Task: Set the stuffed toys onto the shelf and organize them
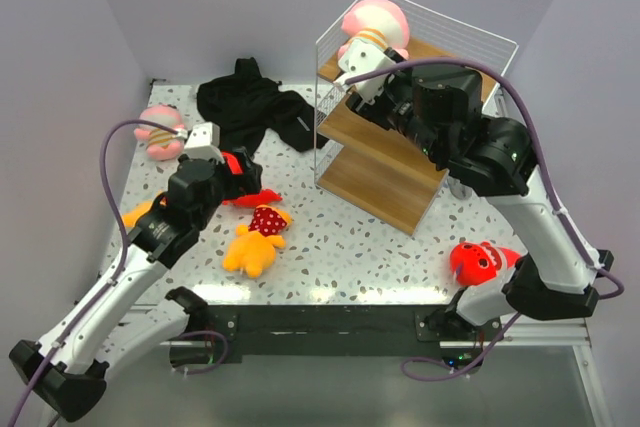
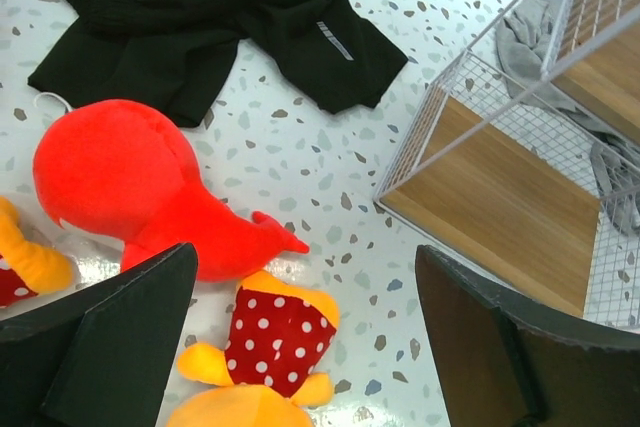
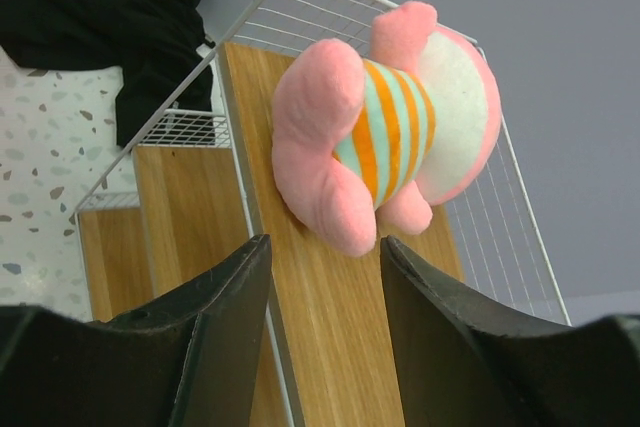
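My right pincer point(image 3: 325, 247) stood with jaws apart just short of the pink striped-shirt plush point(image 3: 385, 137), which lay on the shelf point(image 3: 330, 347) top board. My left pincer point(image 2: 303, 252) hung wide open above a red fish plush point(image 2: 120, 177) on the counter point(image 2: 300, 147).

Two arms, viewed from above and from each wrist. The left arm point(image 1: 105, 292) and right arm point(image 1: 548, 227) are built of white tubular links joined by black, rounded joint housings. A purple cable point(image 1: 118, 137) is looped beside the left arm; a second purple cable point(image 1: 522, 97) is arched over the right. A white camera block point(image 1: 203, 139) is mounted at the left wrist. On the left gripper point(image 2: 305, 257) and right gripper point(image 3: 325, 244), matte black fingers point(image 2: 115, 347) are shown, broad and wedge-shaped, with flat inner faces.
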